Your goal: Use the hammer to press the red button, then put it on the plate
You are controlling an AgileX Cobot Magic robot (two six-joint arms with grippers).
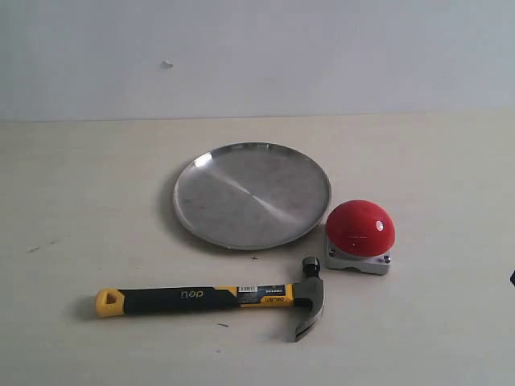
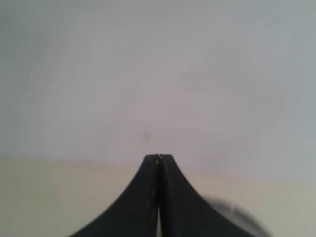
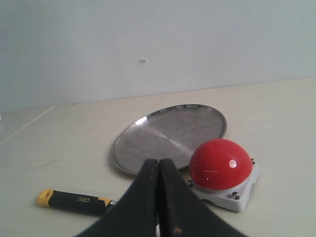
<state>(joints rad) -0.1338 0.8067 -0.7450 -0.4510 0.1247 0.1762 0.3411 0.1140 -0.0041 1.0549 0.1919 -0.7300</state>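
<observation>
The hammer [image 1: 211,298] lies flat on the table near the front, yellow handle end to the left, dark head to the right. Behind it sits the silver plate [image 1: 251,194], with nothing on it. The red button [image 1: 360,228] on its grey base stands to the right of the plate, just behind the hammer head. My right gripper [image 3: 159,161] is shut on nothing; past it I see the plate [image 3: 170,136], the button [image 3: 220,164] and the hammer handle [image 3: 73,202], its head hidden behind the fingers. My left gripper [image 2: 158,157] is shut on nothing, facing a blank wall.
A pale wall [image 1: 257,56] runs along the back of the beige table [image 1: 80,217]. A dark sliver [image 1: 512,278] shows at the right edge of the exterior view. Neither gripper is seen in that view.
</observation>
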